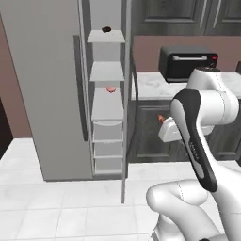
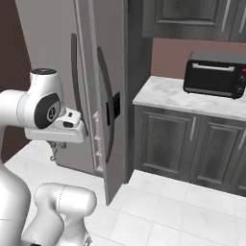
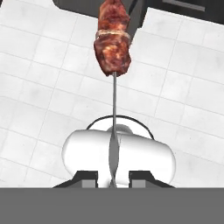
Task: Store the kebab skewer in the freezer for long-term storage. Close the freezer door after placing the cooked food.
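My gripper (image 3: 113,178) is shut on the thin metal stick of the kebab skewer (image 3: 113,41). Its red-brown meat chunks point away from the hand, over the white floor tiles. In the left base view the meat end (image 1: 161,117) peeks out beside my forearm, in front of the dark lower cupboards and right of the freezer (image 1: 56,94). The freezer door (image 2: 108,120), with its dark panel and bar handle, stands swung open. Pale shelves and drawers (image 1: 108,136) show inside.
A dark brown lump (image 1: 106,29) lies on the top shelf and a pink lump (image 1: 110,89) on a lower one. A black toaster oven (image 1: 188,63) sits on the marble counter (image 2: 168,96) right of the freezer. White tiled floor (image 1: 61,212) lies in front.
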{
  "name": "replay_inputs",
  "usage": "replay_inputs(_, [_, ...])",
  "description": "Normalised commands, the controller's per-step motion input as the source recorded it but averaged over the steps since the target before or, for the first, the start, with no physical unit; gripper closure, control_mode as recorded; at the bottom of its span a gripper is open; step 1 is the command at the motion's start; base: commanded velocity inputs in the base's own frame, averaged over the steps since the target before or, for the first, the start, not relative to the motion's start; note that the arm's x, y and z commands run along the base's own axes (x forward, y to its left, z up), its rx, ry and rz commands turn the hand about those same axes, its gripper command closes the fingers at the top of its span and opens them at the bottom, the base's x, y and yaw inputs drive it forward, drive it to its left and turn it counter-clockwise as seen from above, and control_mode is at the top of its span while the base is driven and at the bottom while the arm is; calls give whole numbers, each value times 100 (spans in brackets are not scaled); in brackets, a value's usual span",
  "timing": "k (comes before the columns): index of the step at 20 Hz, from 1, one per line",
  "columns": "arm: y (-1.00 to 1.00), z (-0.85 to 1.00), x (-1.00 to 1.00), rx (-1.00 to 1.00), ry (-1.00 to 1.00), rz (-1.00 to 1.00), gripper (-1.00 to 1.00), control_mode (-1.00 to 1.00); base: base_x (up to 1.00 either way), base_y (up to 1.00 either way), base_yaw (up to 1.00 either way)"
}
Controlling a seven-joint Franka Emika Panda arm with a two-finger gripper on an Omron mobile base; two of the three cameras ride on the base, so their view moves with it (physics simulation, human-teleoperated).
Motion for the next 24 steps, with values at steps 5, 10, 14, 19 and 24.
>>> replay_inputs(5, [0,0,0,0,0,0,100,100,0,90,-27])
replay_inputs(10, [0,0,0,0,0,0,100,100,16,85,-31])
replay_inputs(14, [0,0,0,0,0,0,100,100,23,73,-37])
replay_inputs(19, [0,0,0,0,0,0,100,100,43,47,-38])
replay_inputs(24, [0,0,0,0,0,0,100,100,51,36,-37])
